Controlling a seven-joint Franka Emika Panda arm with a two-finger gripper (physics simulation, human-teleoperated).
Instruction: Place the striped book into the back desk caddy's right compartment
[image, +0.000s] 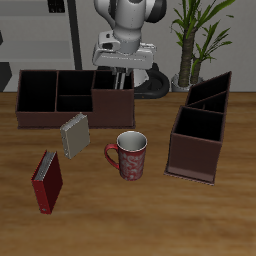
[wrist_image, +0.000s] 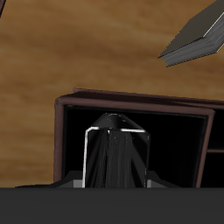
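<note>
Our hand pinches the striped book upright, already partly down inside the right compartment of the back caddy, so we only need to let go.

Back desk caddy: wide, low, dark brown box with black insides, several sections in a row, near the table's back edge. Right compartment: square end section, taller-walled. Striped book: upright, partly down inside that compartment's black interior; stripes indistinct, pale edges visible.
</note>
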